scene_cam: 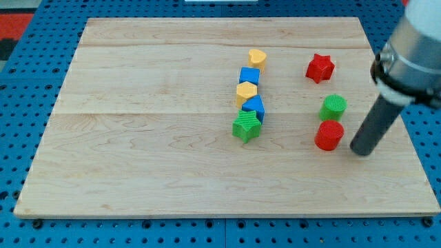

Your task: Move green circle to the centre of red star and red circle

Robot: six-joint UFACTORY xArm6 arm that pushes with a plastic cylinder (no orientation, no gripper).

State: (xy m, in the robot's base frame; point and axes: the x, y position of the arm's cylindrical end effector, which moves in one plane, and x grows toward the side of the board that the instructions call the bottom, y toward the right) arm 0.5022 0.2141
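The green circle (333, 106) stands at the view's right, between the red star (320, 67) above it and the red circle (329, 135) just below it. The green circle nearly touches the red circle. My tip (362, 150) rests on the board just right of the red circle and a little lower, with a small gap between them. The dark rod rises up and to the right from the tip.
A column of blocks stands at the board's middle: a yellow heart (257, 58), a blue cube (249, 76), a yellow hexagon (246, 91), another blue block (254, 107) and a green star (246, 127). The wooden board's right edge (406, 131) is close to my tip.
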